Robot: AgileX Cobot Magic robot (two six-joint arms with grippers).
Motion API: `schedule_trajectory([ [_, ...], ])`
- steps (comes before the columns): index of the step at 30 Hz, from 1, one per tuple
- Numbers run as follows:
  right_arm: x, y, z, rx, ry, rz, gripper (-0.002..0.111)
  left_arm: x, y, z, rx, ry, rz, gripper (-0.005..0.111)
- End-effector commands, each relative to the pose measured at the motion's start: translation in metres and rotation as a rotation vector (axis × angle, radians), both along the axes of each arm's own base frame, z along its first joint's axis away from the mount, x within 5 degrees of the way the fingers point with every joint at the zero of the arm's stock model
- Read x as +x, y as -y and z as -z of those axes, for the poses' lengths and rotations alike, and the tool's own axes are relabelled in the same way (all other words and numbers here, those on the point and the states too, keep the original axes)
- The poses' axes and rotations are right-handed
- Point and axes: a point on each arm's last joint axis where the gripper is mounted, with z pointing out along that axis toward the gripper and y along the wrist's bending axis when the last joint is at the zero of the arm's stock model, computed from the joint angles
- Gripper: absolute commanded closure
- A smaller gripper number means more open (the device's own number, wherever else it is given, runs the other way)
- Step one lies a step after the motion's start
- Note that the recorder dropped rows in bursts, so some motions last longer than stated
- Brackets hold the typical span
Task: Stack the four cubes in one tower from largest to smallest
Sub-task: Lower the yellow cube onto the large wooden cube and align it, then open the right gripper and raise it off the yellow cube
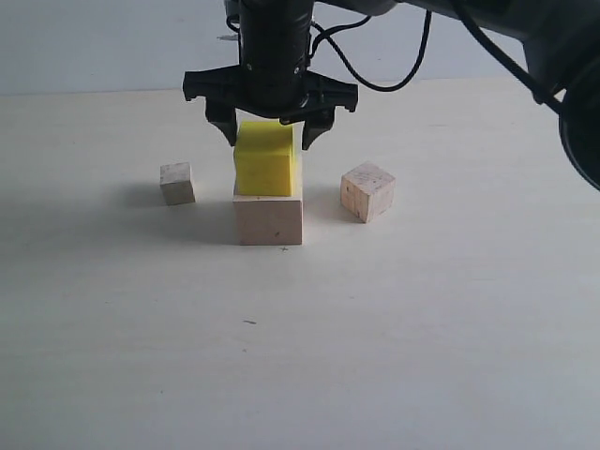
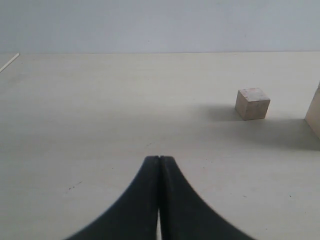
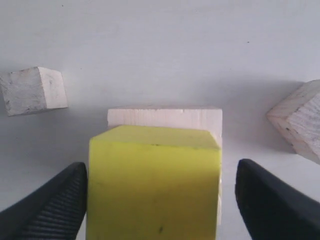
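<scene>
Now yellow cube [image 1: 266, 157] atop large cube [image 1: 269, 218].

A pale table [image 1: 422, 356] carries a tiny cube [image 1: 177, 183], large cube [image 1: 269, 218] and medium cube [image 1: 367, 191].

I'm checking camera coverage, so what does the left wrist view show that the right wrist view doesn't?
Only the left wrist view: the shut left pincer. Only the right wrist view: the yellow cube, the open right pincer flanking it, and the medium wooden cube. Both: the small wooden cube; the large wooden cube too, though the left wrist view seems to catch only its edge.
</scene>
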Motion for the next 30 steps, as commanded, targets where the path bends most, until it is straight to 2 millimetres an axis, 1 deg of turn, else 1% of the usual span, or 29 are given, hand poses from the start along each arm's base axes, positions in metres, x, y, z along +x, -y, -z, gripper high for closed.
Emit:
schedule_trajectory([
  [1,-0.0034,-0.0011,-0.0062,0.026,-0.015,-0.079,0.032,-0.0001,0.0007,0.0002,-0.007,0.009,0.009,0.107],
  [30,-0.0022,-0.0022,-0.0067,0.017,0.008,-0.150,0.032,-0.0001,0.0007,0.0002,-0.007,0.009,0.009,0.107],
])
